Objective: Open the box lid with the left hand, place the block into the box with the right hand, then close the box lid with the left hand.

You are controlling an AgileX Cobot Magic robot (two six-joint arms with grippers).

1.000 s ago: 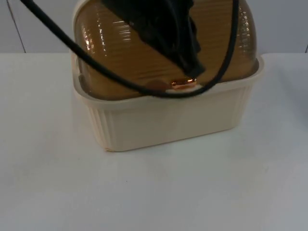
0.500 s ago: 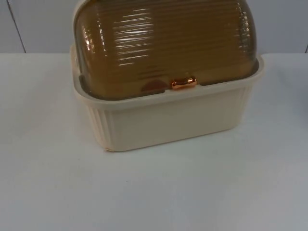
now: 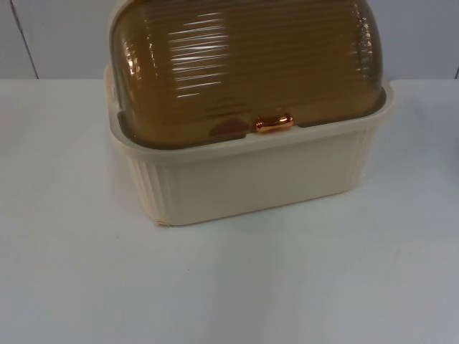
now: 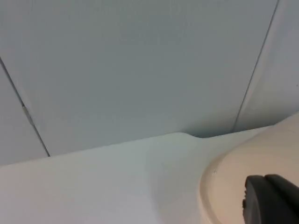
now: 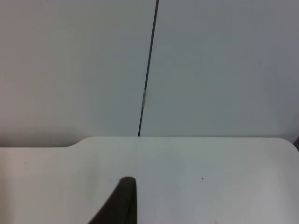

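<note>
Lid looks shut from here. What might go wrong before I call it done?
1. The left hand is raised well clear of the box rim; a careless return might nudge it.
2. The amber lid blurs the reddish shape beside the handle, so I cannot confirm it is the block.

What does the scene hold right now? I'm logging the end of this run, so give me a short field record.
box: cream ribbed box on the white table
lid: amber lid shut over the box
latch: copper latch at the lid's front edge
block: reddish shape behind the lid, beside the latch
left pincer: fingertip raised well clear of the box
right pincer: fingertip over bare table
</note>
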